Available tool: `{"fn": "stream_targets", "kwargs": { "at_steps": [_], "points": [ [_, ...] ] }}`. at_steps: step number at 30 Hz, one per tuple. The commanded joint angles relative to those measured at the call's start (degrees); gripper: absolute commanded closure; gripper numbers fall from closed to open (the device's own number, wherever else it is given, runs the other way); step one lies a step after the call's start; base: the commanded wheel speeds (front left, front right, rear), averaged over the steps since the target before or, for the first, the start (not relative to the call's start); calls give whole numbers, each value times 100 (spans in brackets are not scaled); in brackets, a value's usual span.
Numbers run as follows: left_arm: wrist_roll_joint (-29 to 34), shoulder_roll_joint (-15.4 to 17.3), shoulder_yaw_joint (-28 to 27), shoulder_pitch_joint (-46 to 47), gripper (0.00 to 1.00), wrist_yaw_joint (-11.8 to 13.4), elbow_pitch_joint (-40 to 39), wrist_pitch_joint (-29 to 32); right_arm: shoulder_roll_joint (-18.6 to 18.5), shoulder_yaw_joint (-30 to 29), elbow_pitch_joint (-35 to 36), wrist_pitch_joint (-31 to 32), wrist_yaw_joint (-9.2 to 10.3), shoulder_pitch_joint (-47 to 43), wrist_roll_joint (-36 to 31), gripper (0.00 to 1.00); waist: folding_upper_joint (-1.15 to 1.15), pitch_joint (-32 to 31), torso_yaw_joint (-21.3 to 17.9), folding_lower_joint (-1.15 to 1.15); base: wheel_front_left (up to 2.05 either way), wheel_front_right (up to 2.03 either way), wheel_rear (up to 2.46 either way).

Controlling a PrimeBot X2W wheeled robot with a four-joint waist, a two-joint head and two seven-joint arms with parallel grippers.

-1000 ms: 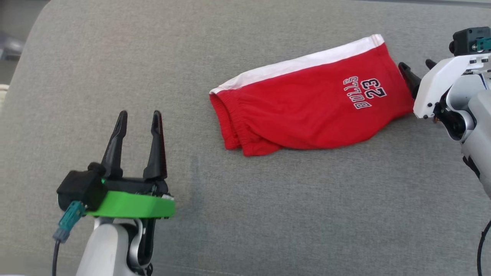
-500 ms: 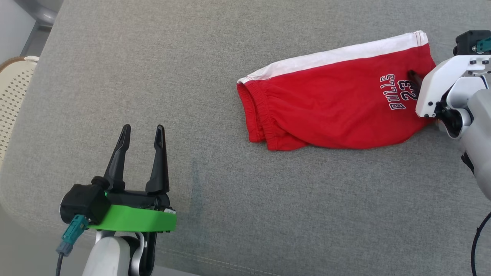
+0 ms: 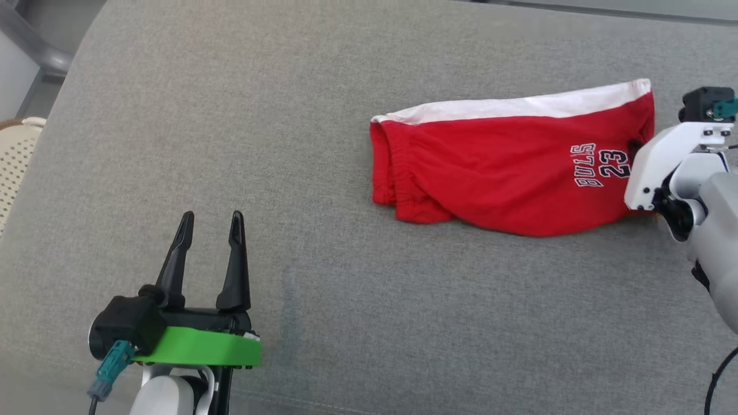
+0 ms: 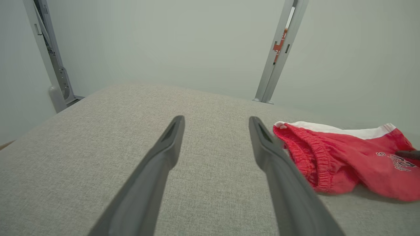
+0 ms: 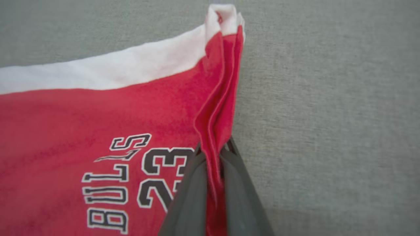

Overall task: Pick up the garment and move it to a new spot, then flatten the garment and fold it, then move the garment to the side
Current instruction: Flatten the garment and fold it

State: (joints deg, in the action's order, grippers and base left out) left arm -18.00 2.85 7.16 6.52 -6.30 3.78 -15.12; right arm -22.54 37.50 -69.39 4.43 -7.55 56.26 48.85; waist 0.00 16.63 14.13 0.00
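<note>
Right wrist view: the right gripper [image 5: 215, 151] has its two dark fingers clenched on a bunched fold at the edge of the red knit shorts [image 5: 98, 108], which carry a white side stripe and "BULLS 23" lettering. The shorts lie on the grey woven-fabric cushion [image 3: 288, 115], towards the robot's right. The left gripper [image 3: 210, 216] hangs over bare cushion, well apart from them, its fingers spread and holding nothing.

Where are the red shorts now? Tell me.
In the head view the red Bulls shorts lie on the grey cushion, upper right, their right edge pinched by the right gripper, far from the left gripper.
</note>
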Motion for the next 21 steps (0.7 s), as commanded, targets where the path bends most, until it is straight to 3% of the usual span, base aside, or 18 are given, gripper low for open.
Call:
{"fn": "stream_targets", "kwargs": {
  "at_steps": [1, 8, 13, 16, 21],
  "points": [
    [10, 11, -37, -104, 0, -18, -29, 2, -101, -41, -58, -33, 14, -121, 32, 100, 0, -267, -268, 0, 0, 0, 0],
    [101, 11, -89, -272, 0, -42, 30, 2, -464, -94, -247, -248, 13, 59, -206, 100, 0, -578, -663, 0, 0, 0, 0],
    [75, 11, -27, -284, 0, -66, 78, 2, -507, -130, -362, -107, 13, 364, -370, 100, 0, -605, -770, 0, 0, 0, 0],
    [49, 12, 16, -254, 0, -66, 93, 2, -274, -159, -394, 44, 11, 643, -455, 100, 0, -572, -775, 0, 0, 0, 0],
    [-19, 12, 100, -131, 0, -79, 141, 2, 445, -165, -432, 326, 10, 1062, -568, 100, 0, -455, -638, 0, 0, 0, 0]
  ]
}}
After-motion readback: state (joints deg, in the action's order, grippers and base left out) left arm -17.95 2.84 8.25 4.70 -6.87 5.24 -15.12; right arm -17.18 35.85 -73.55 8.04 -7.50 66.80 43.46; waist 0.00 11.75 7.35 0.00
